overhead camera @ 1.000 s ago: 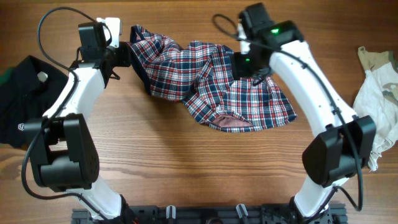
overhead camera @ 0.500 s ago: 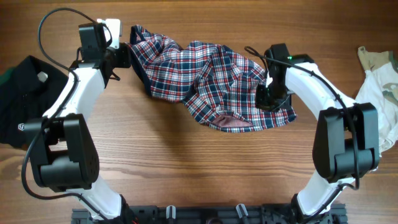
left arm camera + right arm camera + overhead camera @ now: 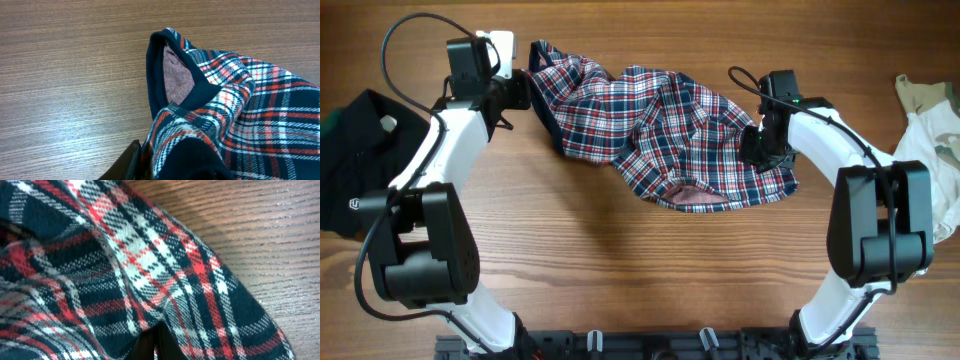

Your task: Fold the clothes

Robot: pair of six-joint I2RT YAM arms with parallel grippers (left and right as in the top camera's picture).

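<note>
On the counter (image 3: 620, 260), the shirt (image 3: 650, 130) is being spread, pinched by the right end effector (image 3: 757, 156); the hold of the left end effector (image 3: 523, 88) cannot be told. An outward pull is needed next.

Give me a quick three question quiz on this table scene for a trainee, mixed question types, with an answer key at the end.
1. True or false: the plaid shirt lies neatly folded on the table.
2. Which garment bears a small white logo? A) the black garment B) the plaid shirt C) neither
3. What are the right gripper's jaws shut on?
Key: 1 false, it lies crumpled; 2 A; 3 the plaid shirt.
</note>
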